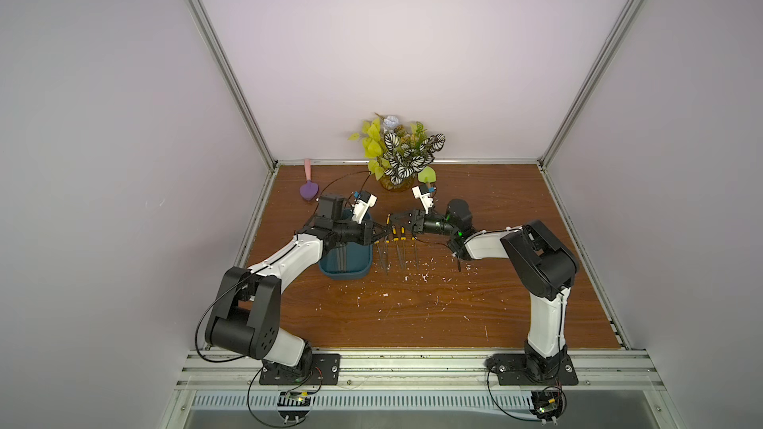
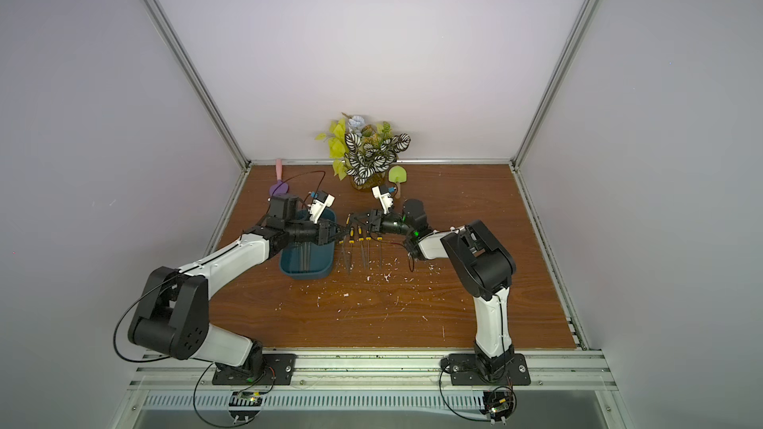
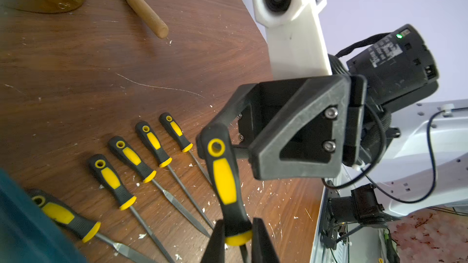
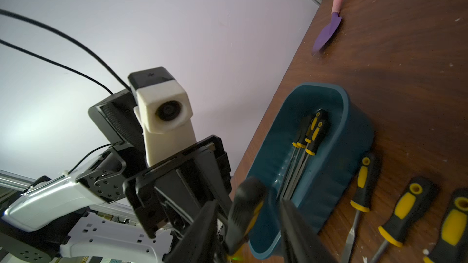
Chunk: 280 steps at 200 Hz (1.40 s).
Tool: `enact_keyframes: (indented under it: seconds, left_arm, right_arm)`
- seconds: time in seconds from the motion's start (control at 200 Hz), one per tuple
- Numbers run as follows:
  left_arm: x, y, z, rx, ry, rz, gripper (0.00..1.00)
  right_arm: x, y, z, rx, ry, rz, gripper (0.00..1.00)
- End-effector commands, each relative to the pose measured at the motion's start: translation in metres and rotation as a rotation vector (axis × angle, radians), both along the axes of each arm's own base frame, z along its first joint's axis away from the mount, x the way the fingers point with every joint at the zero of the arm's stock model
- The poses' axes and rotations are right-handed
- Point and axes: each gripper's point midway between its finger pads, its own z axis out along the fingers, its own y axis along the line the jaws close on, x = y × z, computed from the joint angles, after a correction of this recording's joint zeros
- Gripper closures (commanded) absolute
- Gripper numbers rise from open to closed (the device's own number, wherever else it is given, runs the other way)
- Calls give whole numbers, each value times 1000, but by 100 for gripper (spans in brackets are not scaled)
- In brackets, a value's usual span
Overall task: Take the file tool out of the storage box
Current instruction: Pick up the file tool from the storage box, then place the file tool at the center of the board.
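Left gripper tight on file tool

Pinched at yellow collar, held above loose files on table, outside storage box, just beside it. Right gripper half open, straddling handle end, gap on one side.

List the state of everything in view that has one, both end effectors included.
left end effector: shut on held file, at the handle's collar.
right end effector: open, jaws either side of that handle.
held file: lifted, outside the storage box.
storage box: upright, boxed files lying inside.
loose files: flat, side by side beside the box.
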Motion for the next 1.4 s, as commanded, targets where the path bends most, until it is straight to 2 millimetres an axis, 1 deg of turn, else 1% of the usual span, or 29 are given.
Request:
enact_keyframes:
  seconds: [0.0, 0.075, 0.13, 0.205, 0.265, 0.335, 0.365, 0.425, 0.485, 0.51, 0.525, 0.535, 0.565, 0.58, 0.61, 0.626, 0.636, 0.646, 0.656, 0.741, 0.816, 0.856, 0.861, 0.891, 0.996, 1.111, 1.201, 1.286, 1.396]
  left_arm:
    - [-5, -2, 18, -70, -38, -32, 100]
    - [-8, -3, 18, -82, -41, -36, 100]
    - [-9, -4, 19, -88, -42, -43, 100]
    - [-12, -4, 19, -91, -40, -49, 100]
    - [-12, -3, 19, -89, -39, -45, 100]
    - [-13, -2, 17, -85, -38, -40, 100]
    - [-13, -2, 16, -81, -34, -38, 100]
    - [-12, -1, 14, -70, -28, -31, 100]
    - [-10, 1, 12, -55, -27, -16, 98]
    - [-10, 1, 11, -50, -30, -13, 94]
    - [-10, 1, 11, -49, -30, -11, 88]
    - [-9, 2, 11, -46, -30, -8, 81]
    - [-8, 3, 9, -32, -27, 5, 53]
    - [-7, 4, 8, -25, -26, 13, 45]
    - [-5, 6, 7, -9, -31, 28, 33]
    - [-4, 7, 7, -2, -33, 34, 20]
    - [-4, 8, 6, 4, -33, 38, 7]
    - [-3, 9, 5, 13, -34, 46, 1]
    - [-2, 10, 5, 21, -35, 53, 0]
    - [7, 21, -2, 102, -42, 125, 0]
    - [16, 37, -8, 197, -52, 212, 0]
    - [19, 44, -9, 242, -63, 246, 0]
    - [19, 46, -9, 248, -64, 251, 0]
    - [23, 52, -10, 282, -68, 288, 0]
    - [29, 71, -9, 377, -86, 373, 0]
    - [30, 83, -11, 455, -86, 407, 0]
    - [30, 92, -20, 526, -67, 432, 0]
    - [30, 100, -30, 582, -47, 455, 0]
    - [28, 103, -40, 613, -31, 458, 0]
  right_arm:
    - [-5, 9, 36, 83, -94, 46, 54]
    - [-6, 12, 36, 101, -88, 64, 55]
    - [-8, 13, 40, 135, -86, 71, 56]
    - [-9, 13, 43, 171, -76, 80, 61]
    - [-9, 14, 41, 181, -63, 86, 70]
    - [-8, 16, 37, 171, -43, 86, 87]
    - [-7, 16, 35, 165, -40, 84, 93]
    - [-7, 16, 34, 153, -35, 77, 100]
    - [-7, 15, 35, 143, -44, 66, 100]
    - [-7, 15, 35, 135, -44, 62, 100]
    - [-7, 15, 34, 130, -45, 59, 100]
    - [-6, 14, 34, 126, -47, 57, 100]
    - [-6, 15, 34, 110, -46, 54, 100]
    - [-5, 14, 33, 101, -49, 49, 100]
    - [-5, 14, 32, 84, -51, 46, 100]
    - [-5, 13, 31, 73, -52, 43, 100]
    - [-4, 13, 32, 67, -52, 39, 100]
    - [-3, 12, 32, 59, -56, 36, 100]
    - [-3, 12, 31, 51, -58, 33, 100]
    - [6, 4, 15, -98, -33, -1, 100]
    - [16, -11, -7, -327, -42, -60, 100]
    - [21, -22, -17, -454, -42, -92, 100]
    - [21, -25, -21, -485, -35, -97, 100]
    - [25, -34, -25, -558, -19, -112, 100]
    - [32, -66, -41, -736, 88, -141, 100]
    - [36, -100, -57, -945, 144, -178, 100]
    - [38, -118, -66, -1082, 164, -192, 100]
    - [43, -129, -74, -1156, 180, -221, 100]
    - [47, -133, -90, -1192, 206, -247, 100]
